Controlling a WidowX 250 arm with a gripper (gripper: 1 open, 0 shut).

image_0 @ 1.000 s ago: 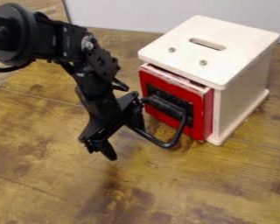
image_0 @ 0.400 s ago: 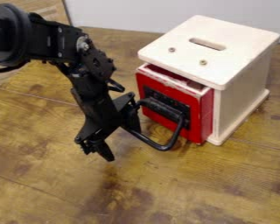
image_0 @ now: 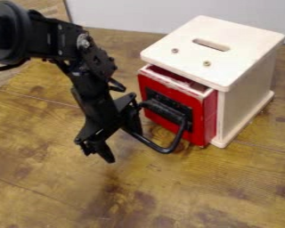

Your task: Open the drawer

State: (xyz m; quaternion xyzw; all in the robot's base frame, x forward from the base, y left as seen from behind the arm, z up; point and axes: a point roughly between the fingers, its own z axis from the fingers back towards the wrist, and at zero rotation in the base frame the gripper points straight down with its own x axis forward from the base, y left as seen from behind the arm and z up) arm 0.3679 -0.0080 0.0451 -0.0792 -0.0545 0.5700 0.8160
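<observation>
The drawer (image_0: 169, 100) has a red front with a dark recessed centre and sits in a cream wooden cube (image_0: 234, 85). Its front stands a little proud of the cube's face. A large black loop handle (image_0: 177, 142) reaches out from the front toward the lower left. My black gripper (image_0: 109, 141) hangs from an arm coming in from the upper left. It meets the left end of the handle loop and looks open, with one finger hooked in it, though the fingers are dark and the contact is hard to make out.
The cube's top panel has a slot (image_0: 212, 43) and two small holes. Everything rests on a worn wooden tabletop (image_0: 61, 191). A pale wall runs along the back.
The gripper and the handle have shifted slightly to the left, and the red drawer front has come out of the cube a little with them.
</observation>
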